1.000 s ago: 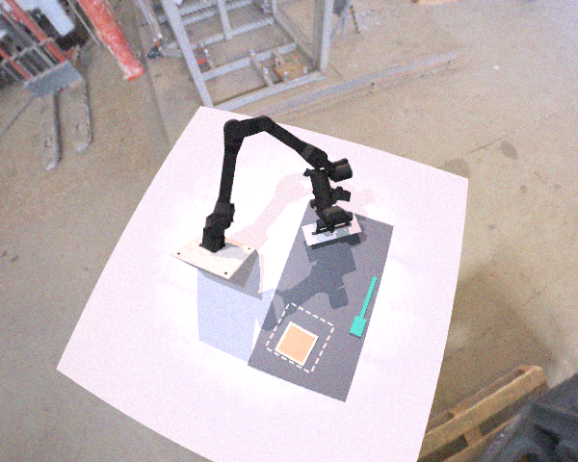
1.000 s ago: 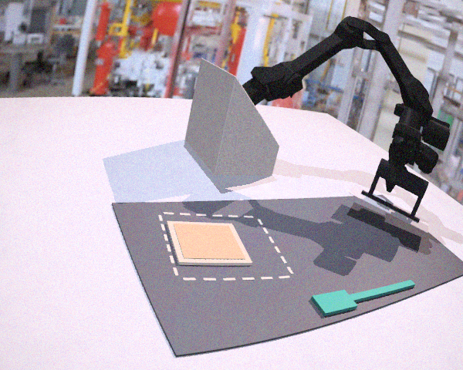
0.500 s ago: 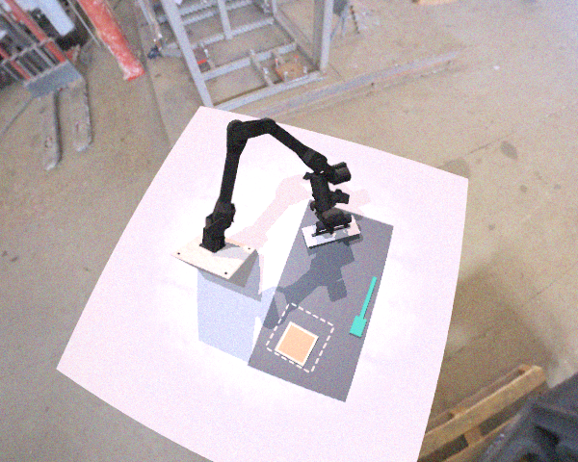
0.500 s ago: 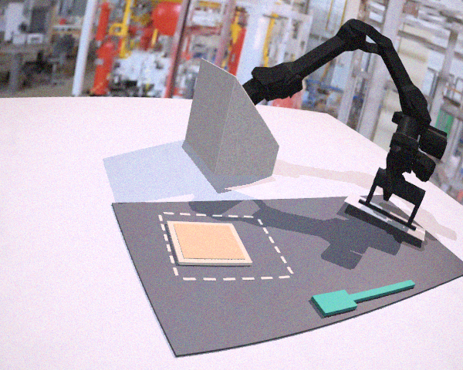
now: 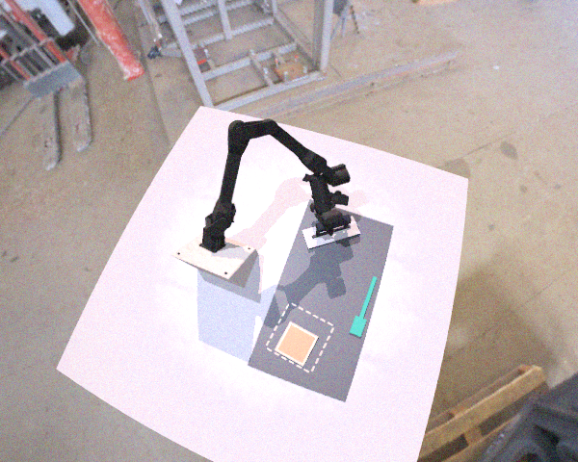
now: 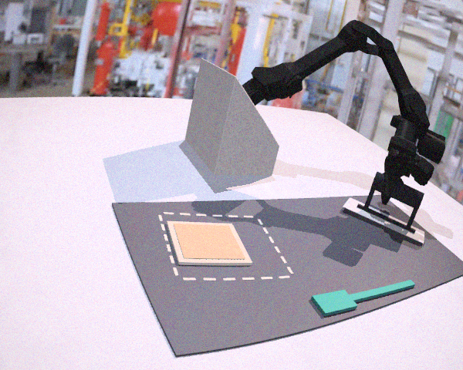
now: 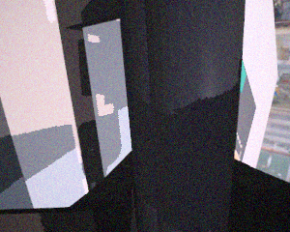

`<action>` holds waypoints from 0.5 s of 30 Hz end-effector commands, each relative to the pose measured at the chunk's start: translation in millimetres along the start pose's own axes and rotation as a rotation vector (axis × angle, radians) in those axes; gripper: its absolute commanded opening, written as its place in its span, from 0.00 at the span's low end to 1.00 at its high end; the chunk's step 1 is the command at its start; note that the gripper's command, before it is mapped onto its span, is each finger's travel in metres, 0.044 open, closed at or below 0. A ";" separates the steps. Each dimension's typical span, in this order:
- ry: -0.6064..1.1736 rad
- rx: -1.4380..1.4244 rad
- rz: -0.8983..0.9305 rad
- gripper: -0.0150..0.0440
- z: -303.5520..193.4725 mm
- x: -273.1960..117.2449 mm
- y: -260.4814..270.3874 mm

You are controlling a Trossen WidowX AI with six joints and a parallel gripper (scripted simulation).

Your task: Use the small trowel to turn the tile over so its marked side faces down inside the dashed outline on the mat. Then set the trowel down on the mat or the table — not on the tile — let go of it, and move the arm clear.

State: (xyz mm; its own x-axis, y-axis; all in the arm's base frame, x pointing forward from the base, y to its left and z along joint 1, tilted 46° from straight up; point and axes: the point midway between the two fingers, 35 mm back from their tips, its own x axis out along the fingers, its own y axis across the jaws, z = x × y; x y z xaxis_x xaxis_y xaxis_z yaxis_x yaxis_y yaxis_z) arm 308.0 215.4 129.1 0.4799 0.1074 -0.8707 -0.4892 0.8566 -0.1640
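Observation:
The tile (image 5: 297,343) (image 6: 207,240) lies flat with its orange face up inside the dashed outline on the grey mat (image 5: 339,278) (image 6: 287,258). The teal trowel (image 5: 364,308) (image 6: 359,297) lies free on the mat near its right edge, apart from the tile. My gripper (image 5: 331,223) (image 6: 388,209) is at the mat's far end, pointing down. It is shut on a white flat slab with a dark bar (image 5: 330,233) (image 6: 383,220), which is held just above the mat. The wrist view is mostly filled by my dark gripper body; a teal sliver of the trowel (image 7: 243,77) shows at the right.
The arm's base stands on a grey pedestal block (image 5: 226,293) (image 6: 228,131) beside the mat's left edge. The white table ends close behind the mat's far end and right side. A wooden pallet (image 5: 484,412) lies on the floor.

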 end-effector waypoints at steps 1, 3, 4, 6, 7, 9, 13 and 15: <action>-0.004 0.000 0.000 0.61 1.2 1.7 1.5; -0.004 0.000 0.000 0.70 1.2 1.7 1.5; -0.004 0.000 0.000 0.74 1.2 1.7 1.5; -0.004 0.000 0.000 0.76 1.2 1.7 1.5; -0.004 0.000 0.000 0.76 1.2 1.7 1.5; -0.004 0.000 0.000 0.76 1.2 1.7 1.5; -0.004 0.000 0.000 0.76 1.2 1.7 1.5; -0.004 0.000 0.000 0.76 1.6 -3.1 1.7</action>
State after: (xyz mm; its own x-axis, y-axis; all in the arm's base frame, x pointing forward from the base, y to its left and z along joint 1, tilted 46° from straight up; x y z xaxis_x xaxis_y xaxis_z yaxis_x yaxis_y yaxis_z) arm 308.3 217.5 128.3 0.4810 0.1104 -0.8698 -0.4921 0.8550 -0.1636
